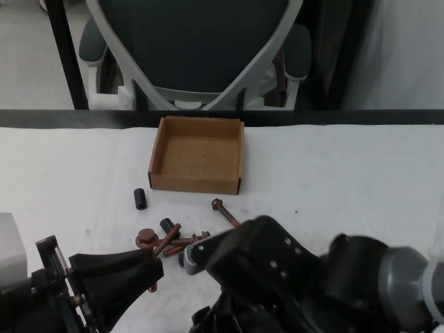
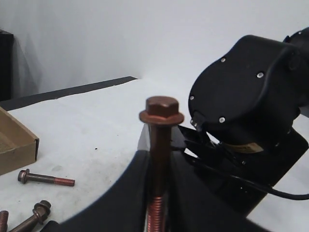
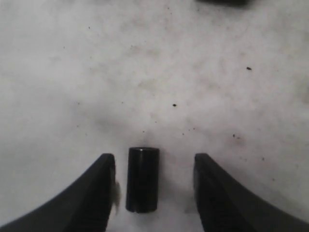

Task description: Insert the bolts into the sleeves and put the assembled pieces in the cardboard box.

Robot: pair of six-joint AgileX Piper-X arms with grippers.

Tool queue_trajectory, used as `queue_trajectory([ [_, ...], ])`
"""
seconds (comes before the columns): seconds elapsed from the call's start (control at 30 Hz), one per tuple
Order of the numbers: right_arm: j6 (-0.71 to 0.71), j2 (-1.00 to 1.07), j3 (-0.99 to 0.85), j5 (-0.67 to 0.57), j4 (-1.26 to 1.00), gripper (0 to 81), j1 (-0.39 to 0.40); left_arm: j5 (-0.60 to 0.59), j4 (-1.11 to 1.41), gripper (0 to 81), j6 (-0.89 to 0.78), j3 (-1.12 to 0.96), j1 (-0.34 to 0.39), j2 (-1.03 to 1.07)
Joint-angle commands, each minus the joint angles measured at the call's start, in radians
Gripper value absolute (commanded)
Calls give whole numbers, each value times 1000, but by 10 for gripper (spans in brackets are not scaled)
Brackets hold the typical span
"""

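At the lower left of the high view, the left gripper [image 1: 154, 274] pinched a copper bolt [image 2: 161, 145] between its fingers [image 2: 120, 198] — head up, shank upright in the left wrist view. Above it in the frame a loose sleeve [image 1: 140, 200] lay on the white counter [image 1: 347, 173]. Just right of the held bolt's head lay a heap of bolts [image 1: 173, 241] with a second sleeve [image 1: 166, 225]. The box [image 1: 196, 184] stood open at centre, beyond the heap. A stray bolt [image 1: 225, 211] lay near its right front corner. At the lower right, the right arm [image 1: 291, 277] hung low — the right gripper [image 3: 154, 158] had its fingers spread, with a sleeve [image 3: 143, 180] lying flat between them, unclamped.
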State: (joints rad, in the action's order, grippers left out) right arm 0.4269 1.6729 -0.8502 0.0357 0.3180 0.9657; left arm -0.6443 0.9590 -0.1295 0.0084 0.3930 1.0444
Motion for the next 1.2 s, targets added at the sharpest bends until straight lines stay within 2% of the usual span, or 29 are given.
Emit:
queue_trajectory([
  [0.0, 0, -3, -49, 11, 101, 477, -6, -38, 51, 8, 18, -8, 5, -11],
  [0.17, -11, 0, -127, 11, 282, 477, -6, -38, 51, 8, 11, -8, 5, -11],
  [0.4, -39, 68, -229, -17, 425, 477, -6, -38, 56, 8, 2, -8, 5, -11],
  [0.53, -58, 128, -280, -54, 467, 477, -6, -38, 56, 8, 2, -8, 5, -11],
  [0.93, -83, 234, -329, -57, 481, 471, -6, -38, 69, 8, 24, -8, 5, -11],
  [1.0, -88, 243, -330, -57, 472, 428, -6, -38, 71, 8, 24, -8, 5, -11],
  [1.03, -94, 245, -330, -57, 466, 377, -6, -38, 70, 8, 26, -8, 5, -11],
  [1.13, -129, 245, -330, -57, 452, 125, -6, -38, 70, 8, 26, -8, 5, -11],
  [1.17, -148, 245, -330, -57, 448, 11, -6, -38, 70, 8, 26, -8, 5, -11],
])
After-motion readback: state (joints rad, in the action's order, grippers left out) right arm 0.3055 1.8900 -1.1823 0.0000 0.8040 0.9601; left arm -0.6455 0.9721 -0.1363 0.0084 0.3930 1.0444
